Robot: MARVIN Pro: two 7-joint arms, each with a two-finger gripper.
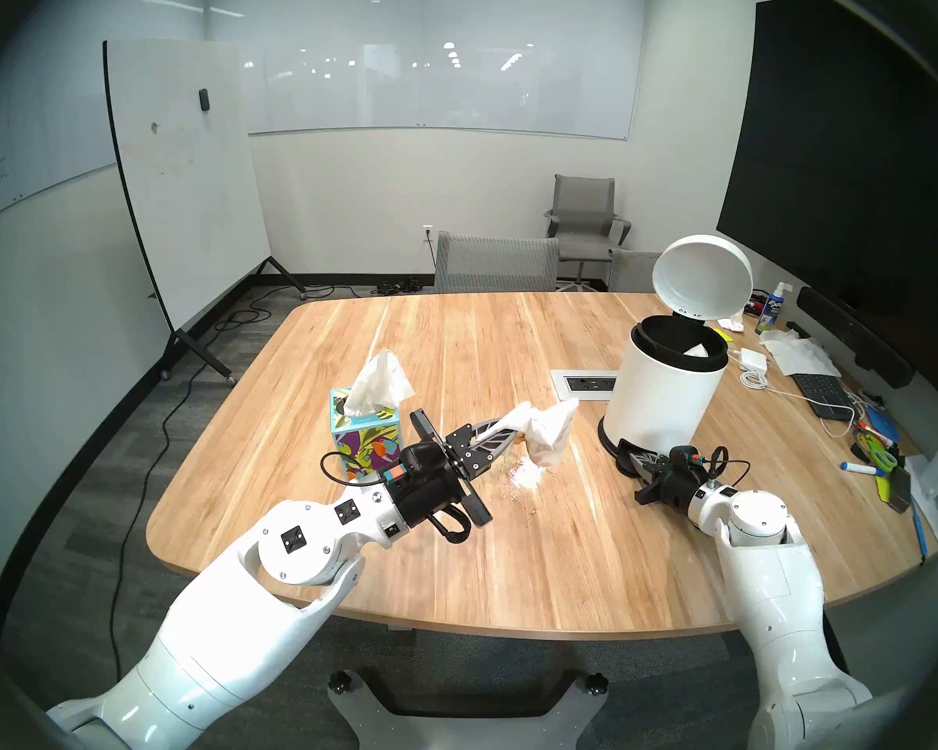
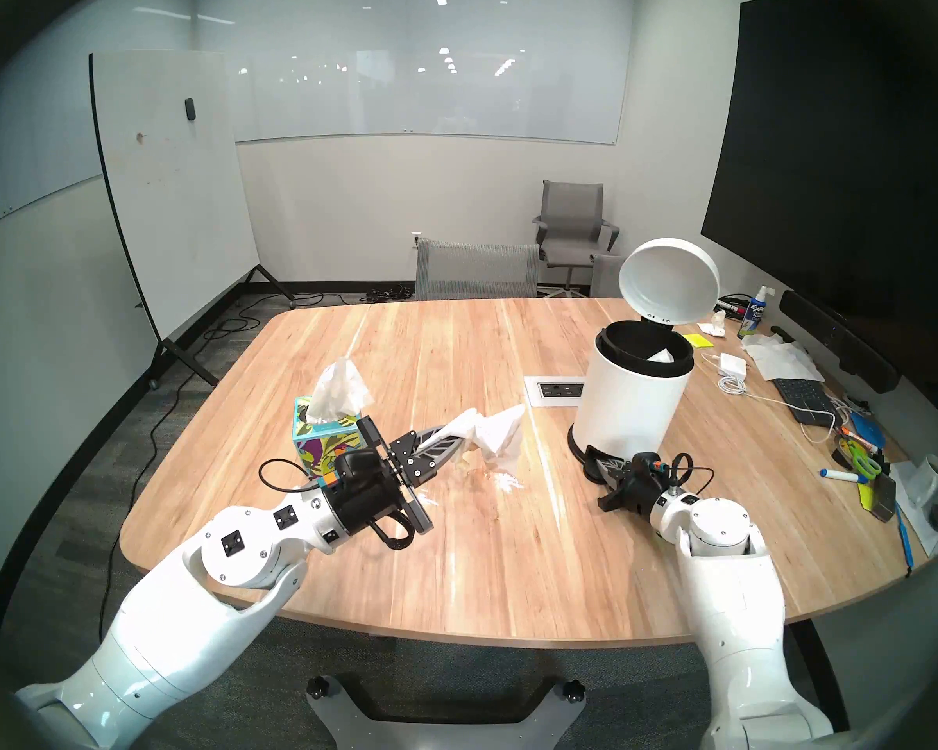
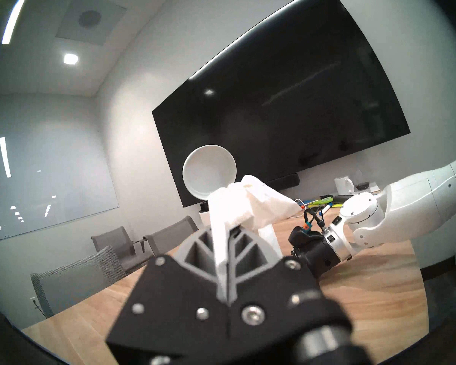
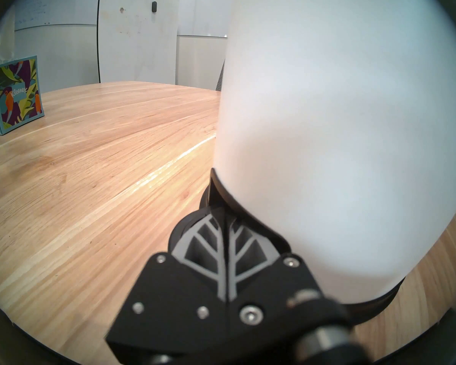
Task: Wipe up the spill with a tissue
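My left gripper (image 1: 510,427) is shut on a crumpled white tissue (image 1: 548,429) and holds it well above the wooden table (image 1: 402,543). The tissue also shows in the left wrist view (image 3: 248,203), pinched between the fingers. Below the tissue lie the spill's pale whitish blot (image 1: 526,474) and a small brownish blot (image 1: 519,438). A colourful tissue box (image 1: 366,435) stands left of the gripper with a tissue sticking up. My right gripper (image 1: 632,456) is shut and rests on the pedal of a white bin (image 1: 662,397), whose lid (image 1: 702,275) stands open.
A power outlet panel (image 1: 586,383) sits in the table behind the spill. Keyboard (image 1: 819,391), cables, markers, scissors (image 1: 878,454) and a spray bottle (image 1: 770,308) clutter the right edge. Chairs (image 1: 496,262) stand at the far edge and a rolling whiteboard (image 1: 185,180) at left.
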